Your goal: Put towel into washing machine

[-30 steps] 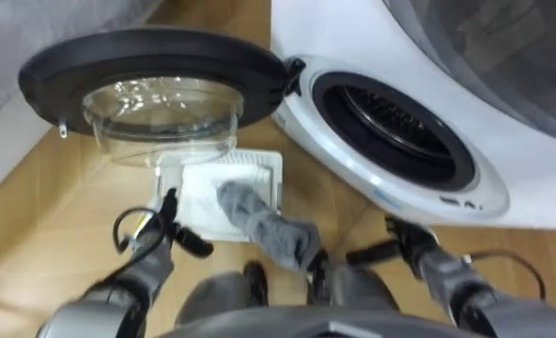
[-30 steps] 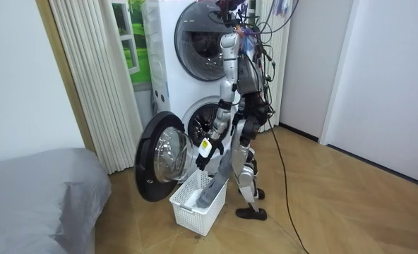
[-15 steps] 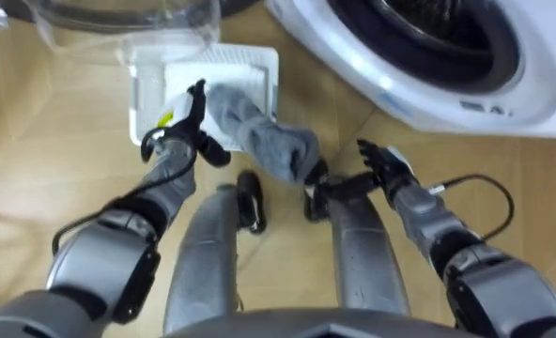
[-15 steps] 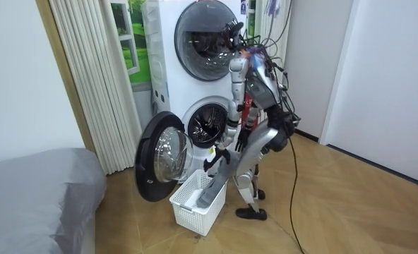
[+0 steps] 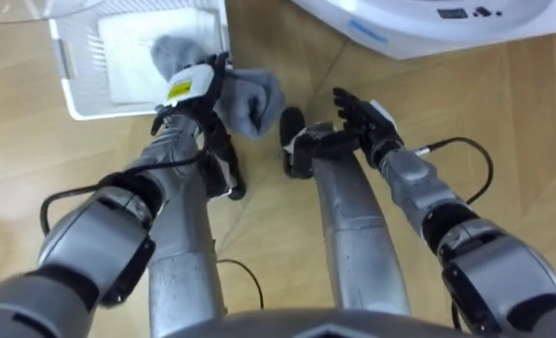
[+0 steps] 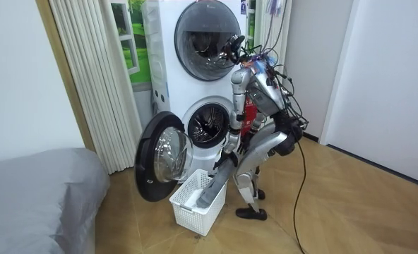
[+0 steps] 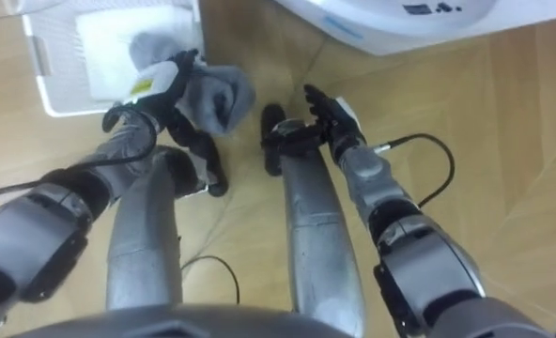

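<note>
Left hand (image 5: 192,89) rests against the grey towel (image 5: 252,94) draped over the white laundry basket (image 5: 81,105) rim, its grip unclear; right hand (image 5: 361,117) is spread and empty; the robot has bent lower since

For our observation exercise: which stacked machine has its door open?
The lower machine: its door hangs swung out beside the white basket; the upper machine's is shut.

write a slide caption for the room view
Humanoid robot bent forward before the open lower washing machine, over a white laundry basket with a grey towel hanging over its rim.
</note>
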{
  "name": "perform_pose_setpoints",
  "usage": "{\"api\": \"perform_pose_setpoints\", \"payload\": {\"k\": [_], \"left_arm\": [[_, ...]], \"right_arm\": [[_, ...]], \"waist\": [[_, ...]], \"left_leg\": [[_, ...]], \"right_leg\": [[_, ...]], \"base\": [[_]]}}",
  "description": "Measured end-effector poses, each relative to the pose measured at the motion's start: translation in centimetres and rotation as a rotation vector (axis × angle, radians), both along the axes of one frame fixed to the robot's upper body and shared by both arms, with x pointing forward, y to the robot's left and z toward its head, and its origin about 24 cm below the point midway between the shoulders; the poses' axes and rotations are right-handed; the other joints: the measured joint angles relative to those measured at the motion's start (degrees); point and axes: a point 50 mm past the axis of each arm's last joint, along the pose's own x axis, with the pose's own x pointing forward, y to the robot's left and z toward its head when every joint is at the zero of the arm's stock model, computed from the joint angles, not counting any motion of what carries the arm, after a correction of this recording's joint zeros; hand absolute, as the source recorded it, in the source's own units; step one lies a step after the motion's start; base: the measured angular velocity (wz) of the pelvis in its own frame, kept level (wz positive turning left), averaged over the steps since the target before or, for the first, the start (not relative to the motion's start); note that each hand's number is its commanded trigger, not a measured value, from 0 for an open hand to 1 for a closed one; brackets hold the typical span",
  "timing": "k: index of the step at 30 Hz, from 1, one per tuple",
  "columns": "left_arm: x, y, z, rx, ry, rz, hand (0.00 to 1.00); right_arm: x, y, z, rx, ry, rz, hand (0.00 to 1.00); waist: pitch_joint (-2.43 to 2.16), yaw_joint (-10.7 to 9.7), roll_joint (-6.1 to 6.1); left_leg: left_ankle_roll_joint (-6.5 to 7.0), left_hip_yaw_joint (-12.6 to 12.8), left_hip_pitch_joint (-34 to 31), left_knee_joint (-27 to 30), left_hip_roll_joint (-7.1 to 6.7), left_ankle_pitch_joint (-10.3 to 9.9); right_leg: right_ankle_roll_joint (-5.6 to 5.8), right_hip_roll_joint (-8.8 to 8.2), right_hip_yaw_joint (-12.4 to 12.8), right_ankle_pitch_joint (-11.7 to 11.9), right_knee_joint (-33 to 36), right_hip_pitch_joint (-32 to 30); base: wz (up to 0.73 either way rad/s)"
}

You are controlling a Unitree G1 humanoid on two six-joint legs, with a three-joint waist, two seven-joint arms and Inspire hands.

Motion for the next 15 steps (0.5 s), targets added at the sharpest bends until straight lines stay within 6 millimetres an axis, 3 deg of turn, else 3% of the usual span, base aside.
{"api": "perform_pose_setpoints", "payload": {"k": [5, 6, 9, 15], "left_arm": [[0.8, 0.1, 1.0, 0.026, -0.041, -0.032, 0.0], [0.8, 0.1, 1.0, 0.027, -0.042, -0.032, 0.14], [0.8, 0.0, 1.0, 0.04, -0.041, -0.045, 1.0], [0.6, 0.1, 0.7, 0.102, -0.024, -0.101, 1.0]], "right_arm": [[0.7, 0.9, 0.8, 0.042, -0.028, 0.026, 0.0], [0.7, 1.2, 0.8, 0.049, -0.028, 0.028, 0.0], [0.7, 1.5, 0.8, 0.06, -0.031, 0.028, 0.0], [0.9, 2.0, 1.1, 0.051, -0.042, 0.046, 0.0]], "waist": [[0.01, -1.3, -0.08], [0.0, -1.56, -0.11], [0.08, -2.07, -0.27], [0.12, -3.38, -0.54]], "left_leg": [[-0.91, -1.1, -3.16, 2.98, 0.48, -1.65], [-0.92, -1.45, -3.64, 4.03, 0.84, -2.25], [-1.11, -1.97, -4.27, 6.1, 1.07, -3.6], [-1.35, -2.64, -4.82, 6.99, 0.99, -4.35]], "right_leg": [[-0.89, 0.56, -0.54, -1.36, 2.63, -2.89], [-1.07, 0.7, -0.9, -1.97, 3.46, -3.14], [-1.39, 0.53, -1.37, -3.64, 5.66, -3.68], [-1.52, 0.33, -1.91, -4.65, 6.59, -3.95]], "base": [[-0.05], [0.0], [0.04], [0.03]]}}
